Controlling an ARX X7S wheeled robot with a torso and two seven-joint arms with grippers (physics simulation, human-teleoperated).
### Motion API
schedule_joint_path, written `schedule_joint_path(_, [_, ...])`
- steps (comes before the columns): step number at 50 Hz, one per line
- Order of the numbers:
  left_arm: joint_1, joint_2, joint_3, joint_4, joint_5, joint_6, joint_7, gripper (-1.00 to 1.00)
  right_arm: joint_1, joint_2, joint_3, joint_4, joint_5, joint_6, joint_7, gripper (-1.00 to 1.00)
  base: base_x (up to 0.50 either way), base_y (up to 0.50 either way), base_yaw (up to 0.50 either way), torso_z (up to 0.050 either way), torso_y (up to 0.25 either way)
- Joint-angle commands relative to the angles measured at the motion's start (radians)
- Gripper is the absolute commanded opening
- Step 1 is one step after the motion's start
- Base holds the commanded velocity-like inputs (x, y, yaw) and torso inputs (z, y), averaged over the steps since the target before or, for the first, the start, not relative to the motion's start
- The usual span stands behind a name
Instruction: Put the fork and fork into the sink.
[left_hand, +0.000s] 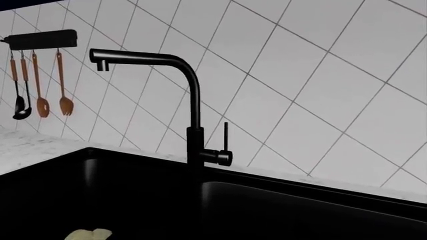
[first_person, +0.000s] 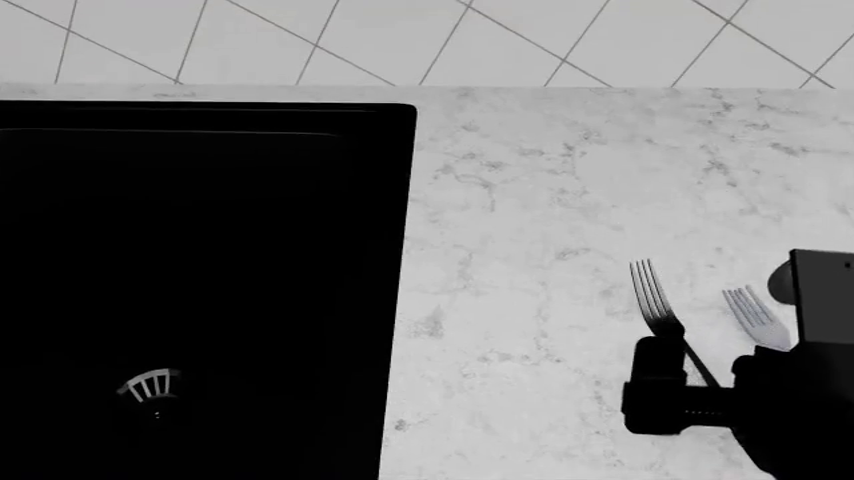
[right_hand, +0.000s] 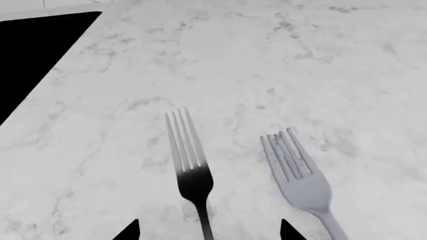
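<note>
Your right gripper (right_hand: 208, 229) stands open, tips straddling the dark fork (right_hand: 190, 170) at lower centre of the right wrist view. The pale fork (right_hand: 297, 175) lies just beside it. Closing off-centre may skid the thin handle away. Left gripper is unseen. The sink (first_person: 200, 250) fills the head view's left.

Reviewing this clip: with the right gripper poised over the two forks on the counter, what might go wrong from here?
1. The dark fork and pale fork lie side by side; closing the right gripper on the dark one might nudge the other.
2. Both lie flat on the marble counter, so the fingertips may slip off the thin handle.
3. The sink lies well off to the side; a weak grip could drop the fork short of it.
</note>
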Motion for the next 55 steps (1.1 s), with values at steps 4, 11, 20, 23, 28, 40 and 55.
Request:
schedule_joint_path(4, [0.004, -0.001, 0.001, -0.004, -0.004, 0.004, -0.002, 1.0, 0.007, 0.0, -0.075, 0.03, -0.043, -0.014, -0.026, 1.0, 0.0, 0.0, 0.0, 0.0, 0.0])
schedule_joint_path(11, [0.006, -0.004, -0.005, 0.004, -0.01, 0.001, -0.003, 1.0, -0.003, -0.002, -0.091, 0.035, -0.05, -0.019, -0.03, 1.0, 0.0, 0.0, 0.0, 0.0, 0.0])
schedule_joint_path(20, [0.006, -0.005, -0.002, 0.005, -0.011, 0.0, -0.007, 1.0, 0.001, -0.006, -0.144, 0.051, -0.074, -0.02, -0.047, -1.0, 0.0, 0.0, 0.0, 0.0, 0.0])
schedule_joint_path(23, [0.004, -0.007, -0.002, 0.006, -0.012, -0.001, -0.008, 1.0, -0.003, -0.003, -0.154, 0.037, -0.075, -0.024, -0.054, -1.0, 0.0, 0.0, 0.0, 0.0, 0.0])
schedule_joint_path(28, [-0.003, -0.008, -0.001, 0.015, -0.015, -0.012, -0.013, 1.0, 0.0, -0.001, -0.158, 0.014, -0.072, -0.037, -0.065, -1.0, 0.0, 0.0, 0.0, 0.0, 0.0])
schedule_joint_path(40, [-0.011, -0.014, 0.008, 0.021, -0.017, -0.02, -0.017, 1.0, 0.051, 0.006, -0.185, -0.105, -0.038, -0.033, -0.106, -1.0, 0.0, 0.0, 0.0, 0.0, 0.0])
schedule_joint_path(55, [-0.009, -0.015, 0.014, 0.011, -0.018, -0.012, -0.02, 1.0, 0.332, -0.157, -0.323, -0.043, -0.036, 0.033, -0.132, -1.0, 0.0, 0.0, 0.0, 0.0, 0.0])
